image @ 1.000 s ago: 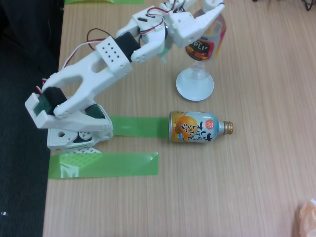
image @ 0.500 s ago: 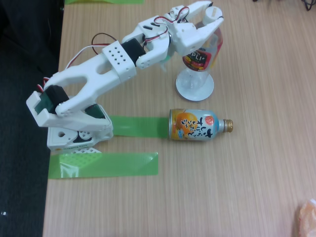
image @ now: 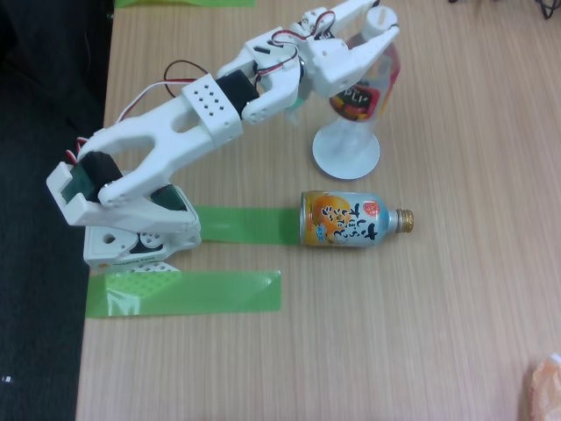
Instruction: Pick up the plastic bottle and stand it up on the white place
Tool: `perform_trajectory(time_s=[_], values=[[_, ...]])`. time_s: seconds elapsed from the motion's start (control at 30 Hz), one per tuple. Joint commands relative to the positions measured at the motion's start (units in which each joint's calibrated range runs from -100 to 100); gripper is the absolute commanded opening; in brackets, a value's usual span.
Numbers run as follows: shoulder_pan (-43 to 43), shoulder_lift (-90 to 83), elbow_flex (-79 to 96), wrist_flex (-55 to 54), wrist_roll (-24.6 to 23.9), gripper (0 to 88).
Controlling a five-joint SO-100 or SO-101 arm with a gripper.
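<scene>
The plastic bottle (image: 361,95), clear with a red, black and yellow label, hangs from my gripper just over the white place (image: 347,154), a small round white disc on the wooden table. My gripper (image: 383,22) is shut on the bottle's upper part, one finger on each side. The bottle's white cap shows between the fingertips. The white arm reaches in from its base at the left of the fixed view.
An orange-and-blue bottle-can (image: 346,221) with a gold cap lies on its side just in front of the disc. Green tape strips (image: 184,292) lie by the arm's base (image: 131,237). A dark drop runs along the table's left edge. An orange object (image: 545,386) shows at the bottom right.
The arm sank slightly and the bottle came more upright over the disc. The bottle's label has turned, now showing more black. The bottle-can has rolled a little in place.
</scene>
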Motion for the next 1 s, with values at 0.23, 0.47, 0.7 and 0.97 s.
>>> perform_trajectory(time_s=[0.23, 0.47, 0.7, 0.97], values=[[0.5, -0.7, 1.6, -3.8, -0.1, 11.9], [0.6, -0.7, 1.6, -3.9, 0.0, 11.9], [2.4, -0.7, 2.1, -3.7, 0.2, 11.8], [4.3, -0.7, 2.2, -3.5, 0.1, 11.7]])
